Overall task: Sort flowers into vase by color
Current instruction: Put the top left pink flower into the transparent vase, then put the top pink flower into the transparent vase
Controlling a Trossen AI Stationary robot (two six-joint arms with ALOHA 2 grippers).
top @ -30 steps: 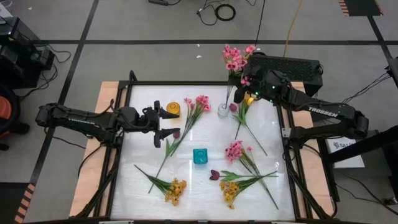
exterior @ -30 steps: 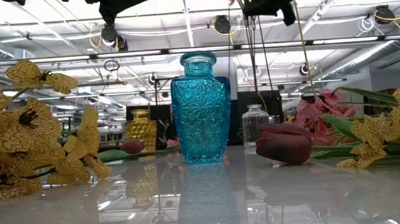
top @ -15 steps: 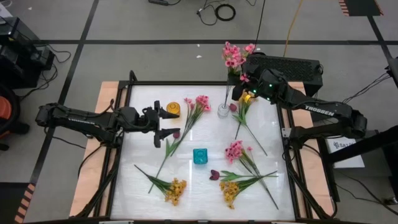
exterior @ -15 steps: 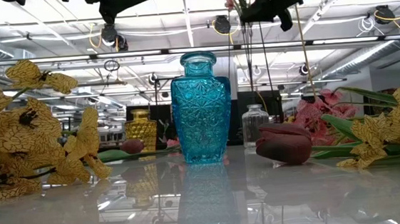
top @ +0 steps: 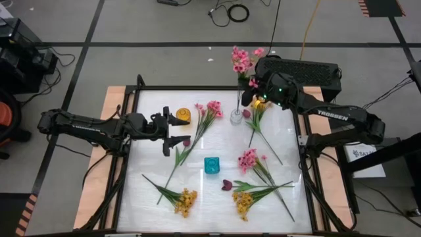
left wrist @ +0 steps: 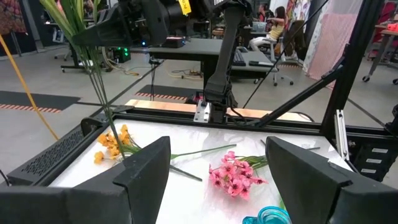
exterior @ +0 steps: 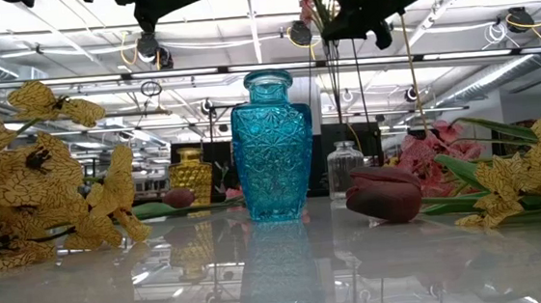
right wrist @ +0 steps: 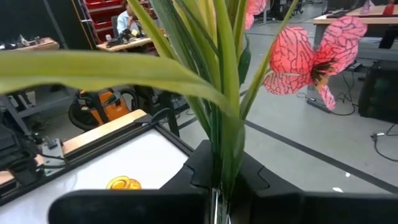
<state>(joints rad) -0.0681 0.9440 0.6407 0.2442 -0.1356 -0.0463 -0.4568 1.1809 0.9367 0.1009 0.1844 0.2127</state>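
Pink sprig (top: 241,60) held upright near far edge of desk (top: 210,197), blossoms past the edge, stem tips hanging over clear vase (top: 236,118); shifted a bit toward desk's left vs a sec ago, stems now lined up w/ vase mouth, not yet seated inside as far as can be told. Right hand (top: 253,92) clamped tight on sprig's stems, leaves fanning out just above fingers in wrist view. Likely mid-insertion: next needs a straight lowering so stems enter narrow neck w/o snagging. Left hand (top: 172,131) parked wide open, holding nothing, near left edge by yellow vase (top: 183,116), unchanged. Blue vase (top: 212,165) mid-desk, empty. Remaining: pink sprig (top: 209,112) beside left hand, another pink sprig (top: 248,160) right of blue vase, yellow sprigs (top: 185,201) and (top: 242,203) toward near edge, one yellow (top: 258,105) under right arm, maroon bud (top: 226,184) loose near blue vase. Task early; most flowers unsorted.
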